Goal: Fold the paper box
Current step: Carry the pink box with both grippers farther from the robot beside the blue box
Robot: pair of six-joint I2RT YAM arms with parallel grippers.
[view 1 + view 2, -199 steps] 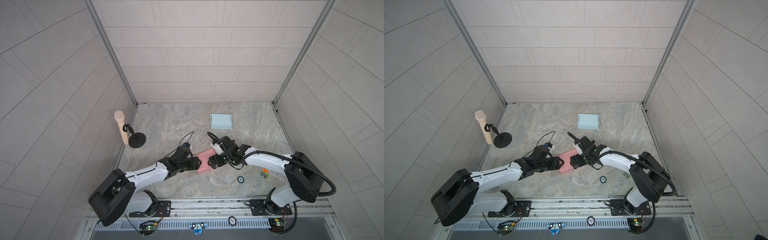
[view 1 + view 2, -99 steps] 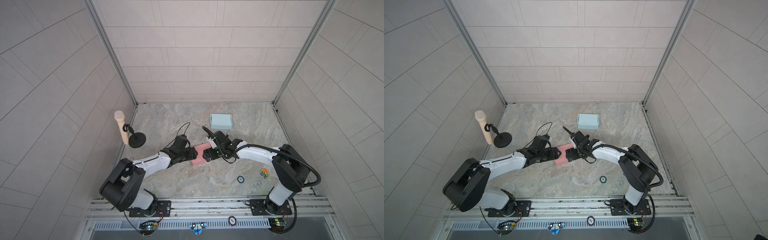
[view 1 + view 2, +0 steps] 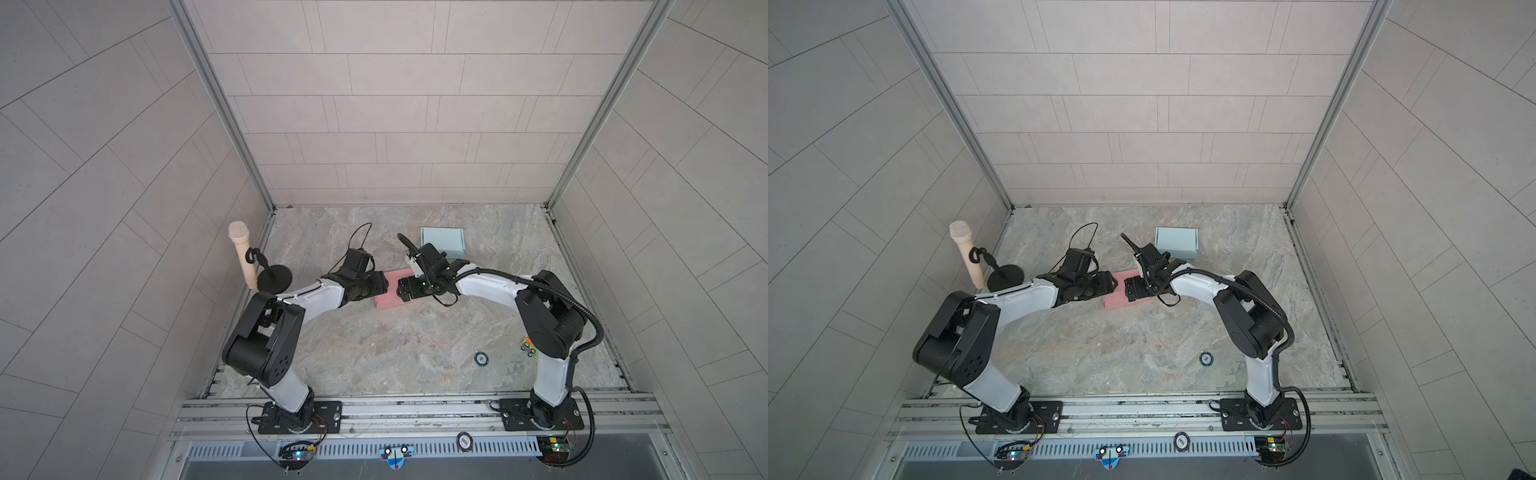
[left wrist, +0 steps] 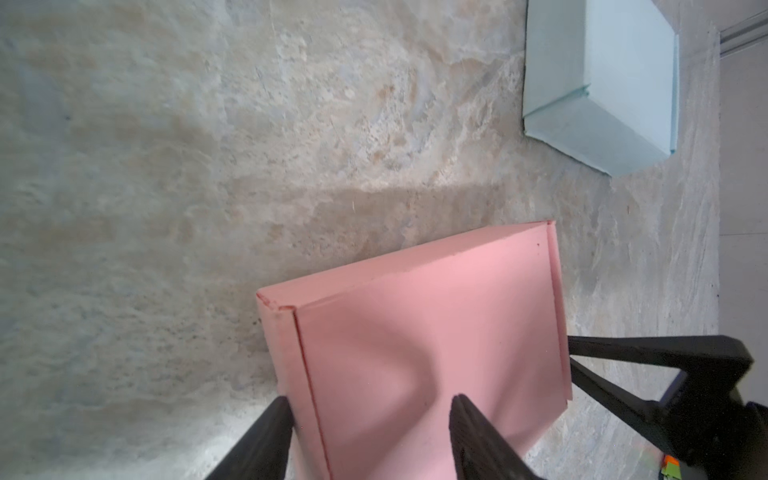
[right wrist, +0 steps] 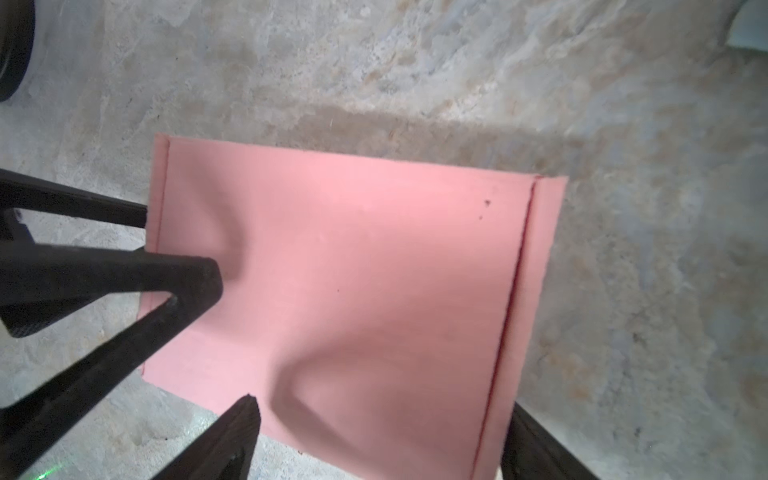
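Pink paper box: folded shut, lying flat near mid-table, slightly toward the back. Lid faces up. Wrist views show the lid dented in two spots, and a narrow flap strip along one short end.

L gripper at the box's left end. L wrist view: jaws part open, one finger down on the lid at a dent, the other outside, against the side wall. So the box's edge sits betw. the fingers. Firm pinch or not: can't tell. R wrist view agrees: one L fingertip on the lid, the other meets the end edge.

R gripper at the box's right end, facing the L one, w/ a small gap betw. them in both top views. Jaws spread wide: one finger at the box's long edge, the other just past the flap end. Squeezing or only straddling: can't tell. In the L wrist view its tips touch the box's end edge.

Around:
- Light-blue box, closed, behind the R gripper, apart from the pink one.
- Mic on stand at the table's left edge, tilted.
- Small round disc toward front right.
- Small coloured item by the R arm, too small to ID.
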